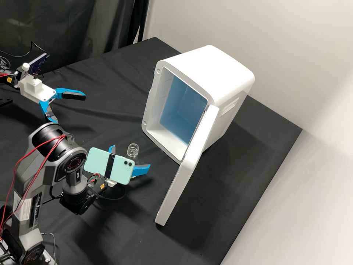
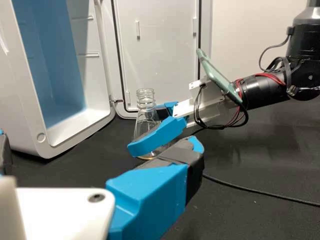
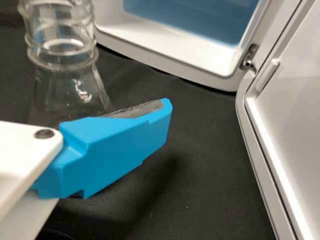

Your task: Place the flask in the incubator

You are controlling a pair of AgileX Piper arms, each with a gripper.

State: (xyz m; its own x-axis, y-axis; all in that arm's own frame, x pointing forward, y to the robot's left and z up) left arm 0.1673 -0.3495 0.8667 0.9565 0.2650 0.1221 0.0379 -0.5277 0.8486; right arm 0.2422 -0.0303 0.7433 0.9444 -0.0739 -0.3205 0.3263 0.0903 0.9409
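A clear glass flask (image 1: 133,150) stands upright on the black bench, just in front of the open incubator (image 1: 220,81), a white box with a blue inside. My right gripper (image 1: 130,158) is open and low over the bench, one blue finger on either side of the flask (image 2: 145,107). In the right wrist view the flask (image 3: 60,55) rises beside a finger (image 3: 115,135). My left gripper (image 1: 70,109) hangs open and holds nothing, off to the left and well away from the flask.
The incubator door (image 1: 187,165) swings out to the right of the flask and reaches down to the bench. A pale green phone (image 1: 110,165) is mounted on the right wrist, with red cables along the arm. The bench edge runs along the right.
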